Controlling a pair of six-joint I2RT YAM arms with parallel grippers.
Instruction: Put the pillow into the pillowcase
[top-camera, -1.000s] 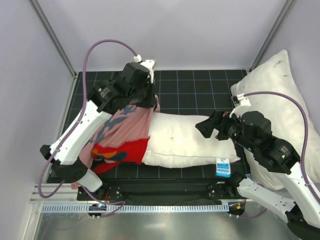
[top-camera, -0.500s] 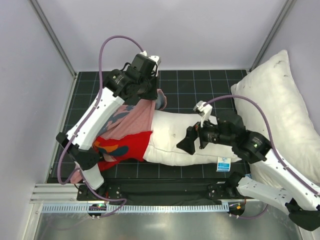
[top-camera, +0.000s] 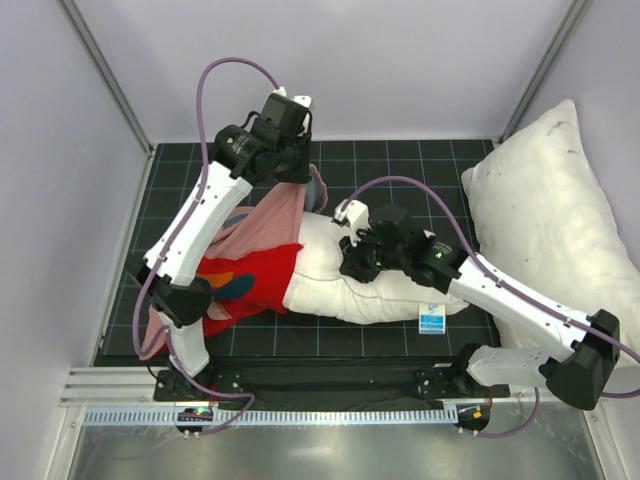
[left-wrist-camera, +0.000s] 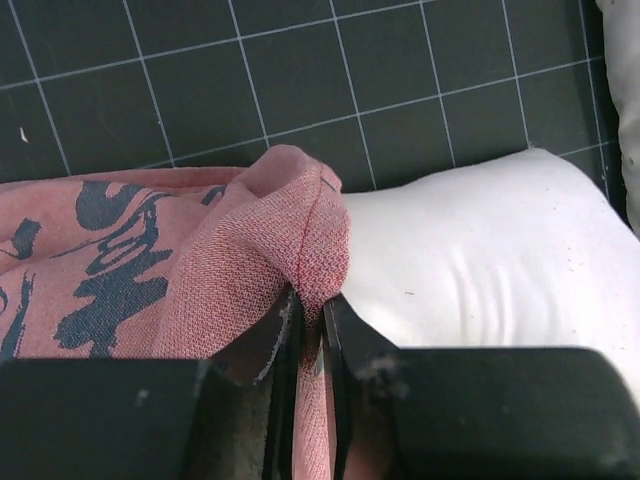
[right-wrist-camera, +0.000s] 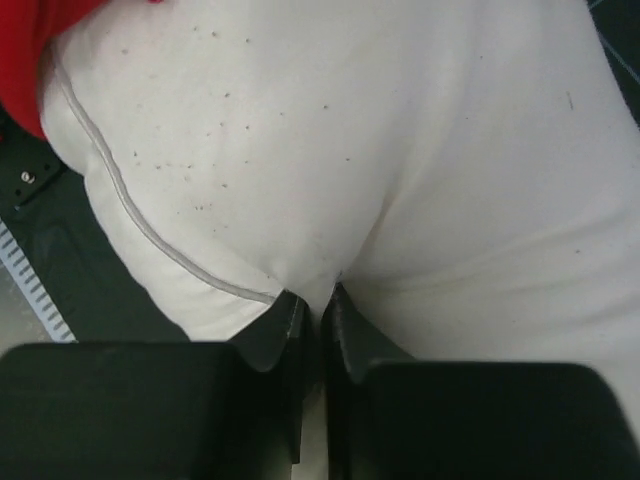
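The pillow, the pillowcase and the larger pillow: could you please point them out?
pillow (top-camera: 335, 292): top external view, bare white part beside the case.
pillowcase (top-camera: 255, 280): top external view, red printed side.
larger pillow (top-camera: 545, 215): top external view, its middle.

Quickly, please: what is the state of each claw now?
Left claw: closed, pinching the pillowcase.
Right claw: closed, pinching the pillow.

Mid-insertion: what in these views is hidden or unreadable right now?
Top view: the pillow's left end lies under the pillowcase and left arm; its depth inside is hidden.
Right wrist: right claw tips sink into a pillow fold; how much is pinched is unclear.
Left wrist: left claw clamps the pillowcase; the rest of its opening is blocked by the claw body.
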